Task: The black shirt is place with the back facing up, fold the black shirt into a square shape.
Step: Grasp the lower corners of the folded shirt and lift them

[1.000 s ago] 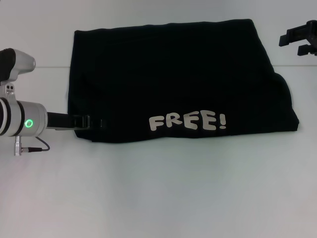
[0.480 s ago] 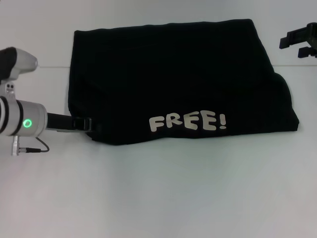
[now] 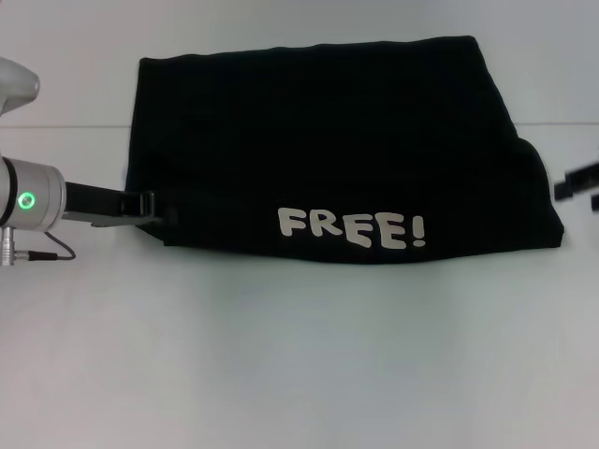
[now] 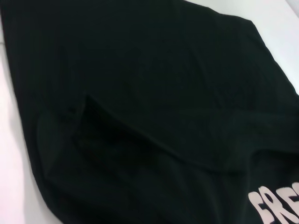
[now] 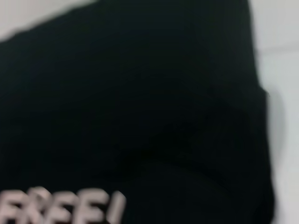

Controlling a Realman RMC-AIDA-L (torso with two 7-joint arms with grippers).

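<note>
Head view shirt: black shirt (image 3: 328, 140) folded on white table (image 3: 299, 355), "FREE!" print (image 3: 353, 227) at near edge.
Left gripper (image 3: 154, 208): pinching the shirt's near-left corner.
Right gripper (image 3: 585, 182): at right edge; fingers part open.

A plain white, smooth-topped table (image 3: 299, 355) fills nearly everything in sight, evenly lit with only soft shadows. Toward the table's far side a thin straight seam line (image 3: 84, 127) crosses the white surface from edge to edge.

Table (image 3: 299, 355): plain white surface, filling the view from 12 to 6 o'clock; faint seam line crossing toward 12 o'clock.
</note>
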